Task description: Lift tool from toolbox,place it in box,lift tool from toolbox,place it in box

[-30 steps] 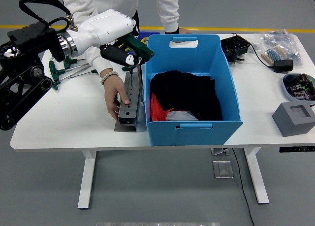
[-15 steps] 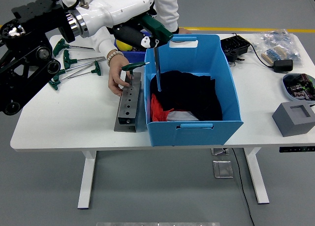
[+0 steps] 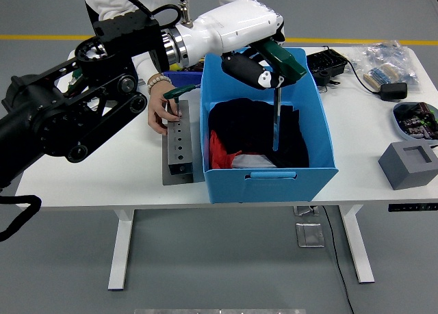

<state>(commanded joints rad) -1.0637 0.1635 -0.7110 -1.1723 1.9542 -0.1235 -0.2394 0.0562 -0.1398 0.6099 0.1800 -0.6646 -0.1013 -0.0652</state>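
One tool hangs over the box, not yet released

I see my left hand (image 3: pixel 256 68) above the blue box (image 3: pixel 321 122), fingers closed around the green handle of a T-handle tool (image 3: pixel 276 102); its shaft points straight down, with the tip just above the black cloth (image 3: pixel 253 126) inside. My right hand is not in view.

Risk, as I judge it: if I let go here, the long shaft may tip against the box wall or catch in the cloth. A person's hand (image 3: pixel 161 112) rests at the metal toolbox (image 3: pixel 179 150), beside another green tool (image 3: pixel 179 92) standing in it. My arm passes close above, so a fast return could strike that hand.
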